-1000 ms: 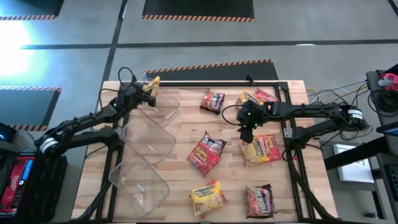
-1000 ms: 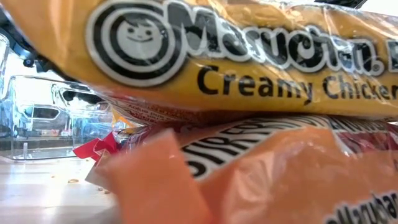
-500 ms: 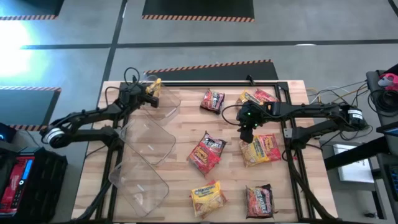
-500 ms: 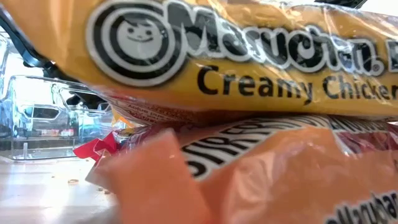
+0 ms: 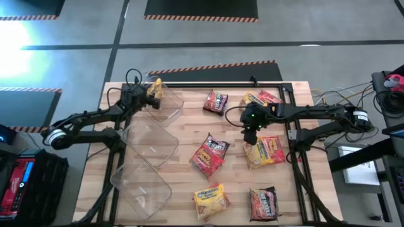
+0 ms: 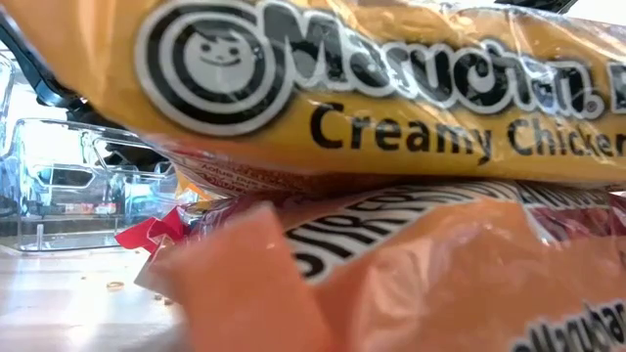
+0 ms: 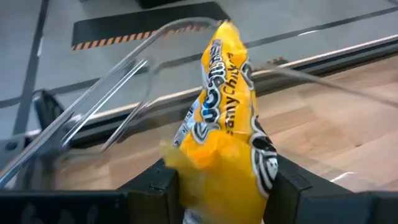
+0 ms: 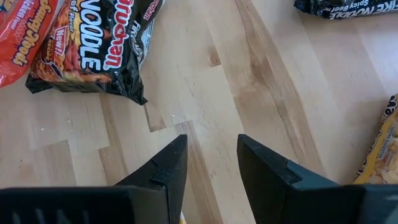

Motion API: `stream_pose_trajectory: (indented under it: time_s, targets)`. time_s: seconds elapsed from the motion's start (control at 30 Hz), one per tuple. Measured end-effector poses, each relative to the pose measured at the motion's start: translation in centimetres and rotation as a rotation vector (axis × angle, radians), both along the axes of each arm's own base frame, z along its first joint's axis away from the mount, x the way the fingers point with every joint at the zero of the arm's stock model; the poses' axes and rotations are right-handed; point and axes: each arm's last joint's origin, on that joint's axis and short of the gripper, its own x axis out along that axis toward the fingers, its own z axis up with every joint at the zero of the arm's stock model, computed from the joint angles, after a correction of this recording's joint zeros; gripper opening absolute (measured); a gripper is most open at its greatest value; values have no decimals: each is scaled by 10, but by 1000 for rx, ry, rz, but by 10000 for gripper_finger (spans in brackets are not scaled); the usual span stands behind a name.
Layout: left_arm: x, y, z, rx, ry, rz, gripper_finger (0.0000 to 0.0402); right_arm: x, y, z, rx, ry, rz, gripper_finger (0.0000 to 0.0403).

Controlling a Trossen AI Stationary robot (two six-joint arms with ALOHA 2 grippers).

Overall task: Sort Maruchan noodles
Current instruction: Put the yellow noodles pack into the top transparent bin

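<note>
My left gripper [image 5: 149,94] [image 7: 221,186] is shut on a yellow Maruchan packet [image 5: 155,89], held over the far left corner of the farthest clear bin [image 5: 167,106]. My right gripper [image 5: 252,134] [image 8: 211,163] hovers open over bare wood, touching nothing. On the table lie a dark packet [image 5: 216,101], a yellow and red pair [image 5: 260,98], a red-and-dark packet [image 5: 210,153], a yellow-red one [image 5: 266,150], a yellow one [image 5: 211,199] and a dark red one [image 5: 263,202]. In the right wrist view, a black packet [image 8: 99,43] lies past the fingers. My left gripper pinches the yellow packet by its lower end [image 7: 217,163] between the two fingers [image 7: 163,182]. The packet stands up beyond the fingers, crumpled and lifted clear, with the clear bin's rim [image 7: 124,71] behind it.
Three clear bins sit in a row on the table's left half [image 5: 150,142] [image 5: 140,184]. A black frame rail [image 5: 292,129] runs along the right side. The low view is almost filled by a yellow packet [image 6: 391,108] and an orange one [image 6: 421,284] close to the camera.
My left arm has come down a little, keeping the yellow packet over the far bin's corner, still shut on it. My right gripper has kept still.
</note>
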Motion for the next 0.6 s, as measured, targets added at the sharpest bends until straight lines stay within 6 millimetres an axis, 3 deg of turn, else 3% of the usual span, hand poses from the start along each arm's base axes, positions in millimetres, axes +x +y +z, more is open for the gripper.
stream_pose_trajectory:
  time_s: [0.3,0.6]
  targets:
    - [-3,0,0,-18,5,66,185,0,0,0,0,0,0,134]
    - [-2,3,16,-20,49,107,215,0,0,0,0,0,0,127]
